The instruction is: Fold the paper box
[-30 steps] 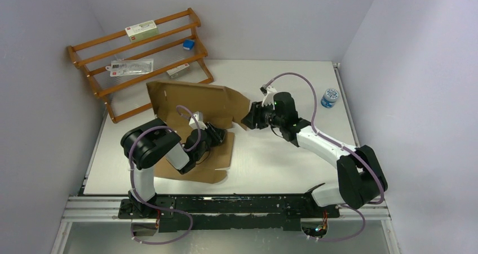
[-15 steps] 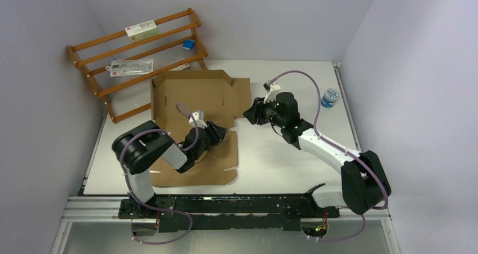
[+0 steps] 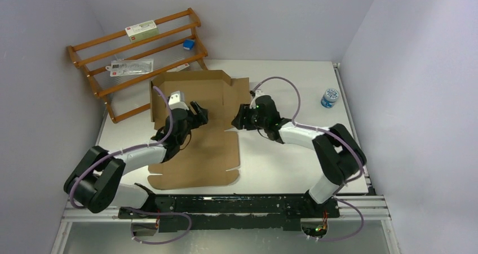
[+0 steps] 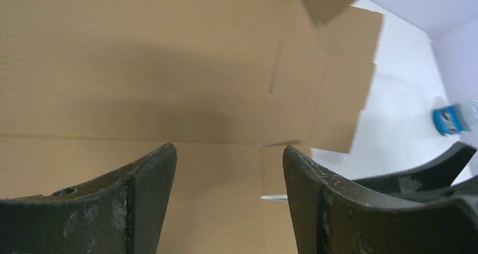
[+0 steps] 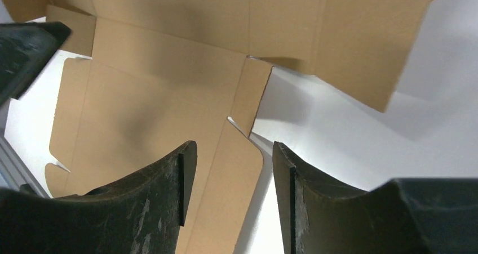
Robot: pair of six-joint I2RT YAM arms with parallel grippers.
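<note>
The paper box (image 3: 197, 158) is a brown cardboard sheet spread on the table, its rear panel (image 3: 214, 93) tilted up a little. My left gripper (image 3: 198, 112) hovers over the sheet near the fold between the rear and front panels. In the left wrist view its jaws (image 4: 228, 150) stand open with only cardboard (image 4: 169, 68) beneath them. My right gripper (image 3: 238, 121) is at the sheet's right edge. It is open too (image 5: 234, 147), above a narrow side flap (image 5: 242, 152), and nothing is pinched.
A wooden rack (image 3: 135, 57) with small packets leans at the back left, just behind the sheet. A small blue-and-white container (image 3: 330, 97) stands at the right, near the wall. Bare white table (image 3: 282, 164) lies right of the sheet.
The left arm swung from the sheet's front part up to the fold line and its gripper opened. The tilted sheet settled square. The right gripper moved left, down to the sheet's edge.
</note>
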